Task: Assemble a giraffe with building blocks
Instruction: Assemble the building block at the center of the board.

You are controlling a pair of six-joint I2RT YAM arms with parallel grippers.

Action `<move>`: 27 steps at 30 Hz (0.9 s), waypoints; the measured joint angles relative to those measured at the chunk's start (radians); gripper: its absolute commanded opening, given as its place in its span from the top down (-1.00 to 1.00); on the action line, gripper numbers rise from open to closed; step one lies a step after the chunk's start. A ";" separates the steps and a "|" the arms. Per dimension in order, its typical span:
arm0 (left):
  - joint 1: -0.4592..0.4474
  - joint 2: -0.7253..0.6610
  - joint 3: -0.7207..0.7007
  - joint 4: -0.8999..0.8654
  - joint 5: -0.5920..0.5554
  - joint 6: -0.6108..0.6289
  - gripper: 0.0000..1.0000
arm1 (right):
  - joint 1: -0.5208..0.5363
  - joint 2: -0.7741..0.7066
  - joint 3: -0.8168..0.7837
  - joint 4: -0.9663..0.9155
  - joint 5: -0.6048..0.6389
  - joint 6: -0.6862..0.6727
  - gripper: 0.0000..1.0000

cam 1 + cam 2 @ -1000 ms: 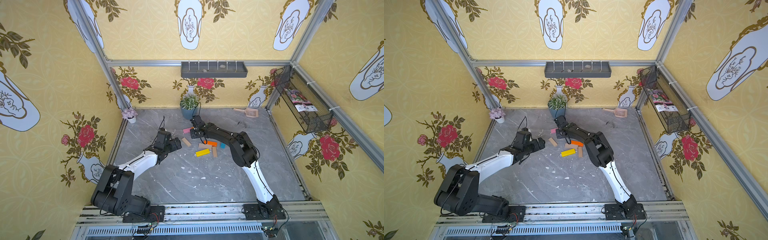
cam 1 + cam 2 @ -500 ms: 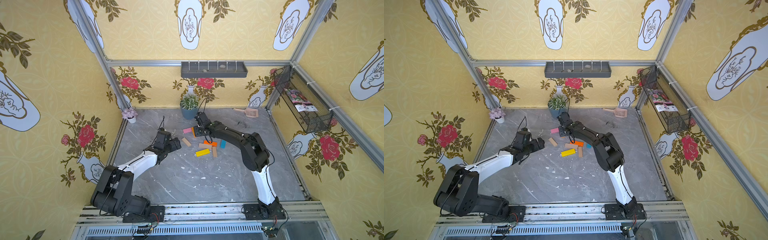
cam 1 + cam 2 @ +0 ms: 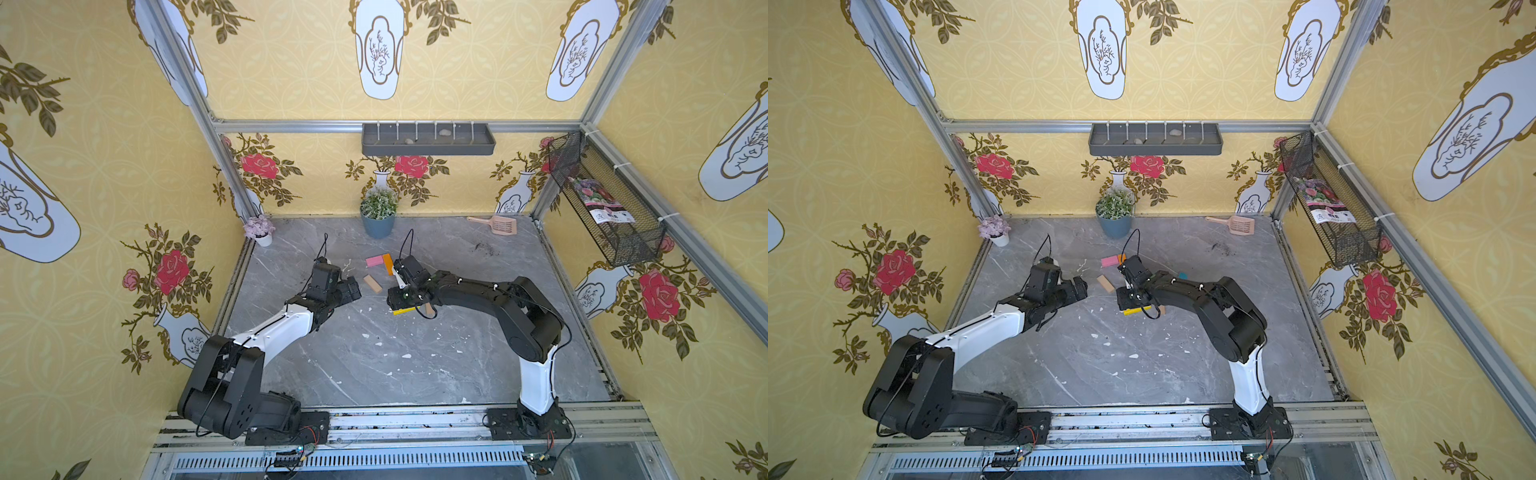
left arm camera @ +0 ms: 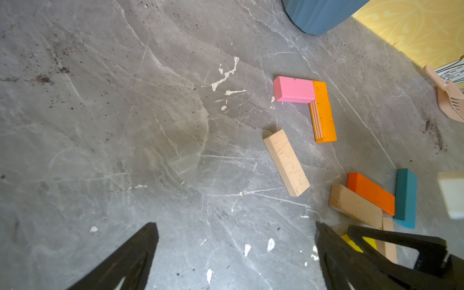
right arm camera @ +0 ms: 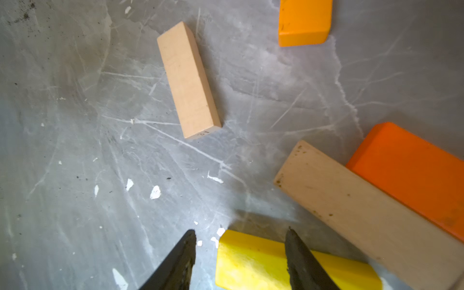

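A pink block [image 4: 293, 89] lies end-on against a light orange block [image 4: 324, 111], making an L on the grey floor. A lone tan block [image 3: 372, 284] lies nearer me. Beside it sit a deep orange block [image 4: 370, 192], a blue block [image 4: 405, 198] and two more tan blocks [image 5: 364, 208]. My right gripper [image 5: 241, 233] is open and points down over the end of the yellow block [image 5: 253, 261], which lies flat; one finger hangs above it and the other stands clear of its side. My left gripper [image 4: 236, 226] is open wide over bare floor, left of the lone tan block.
A blue plant pot [image 3: 378, 224] stands at the back wall behind the blocks, and a small white flower pot [image 3: 259, 230] sits in the back left corner. A peach scoop [image 3: 496, 224] lies at the back right. A wire basket [image 3: 602, 203] hangs on the right wall.
My right gripper opened, leaving the light orange block beside the pink one, then drew back toward the front to hang over the yellow block. The left arm has stayed still.
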 measured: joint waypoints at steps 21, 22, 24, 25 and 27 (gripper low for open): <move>0.000 0.002 0.000 0.013 0.016 -0.015 -0.98 | -0.099 -0.113 -0.125 -0.021 0.074 -0.075 -0.15; 0.000 0.002 0.000 0.013 0.016 -0.015 -0.98 | -0.099 -0.119 -0.114 -0.024 0.074 -0.091 -0.15; 0.000 0.002 0.000 0.013 0.016 -0.015 -0.98 | -0.104 -0.114 -0.088 -0.028 0.060 -0.124 -0.15; 0.000 0.002 0.000 0.013 0.016 -0.014 -0.98 | -0.108 -0.104 -0.074 -0.028 0.056 -0.139 -0.15; 0.000 0.002 0.000 0.013 0.016 -0.014 -0.98 | -0.117 -0.068 -0.040 -0.034 0.056 -0.167 -0.15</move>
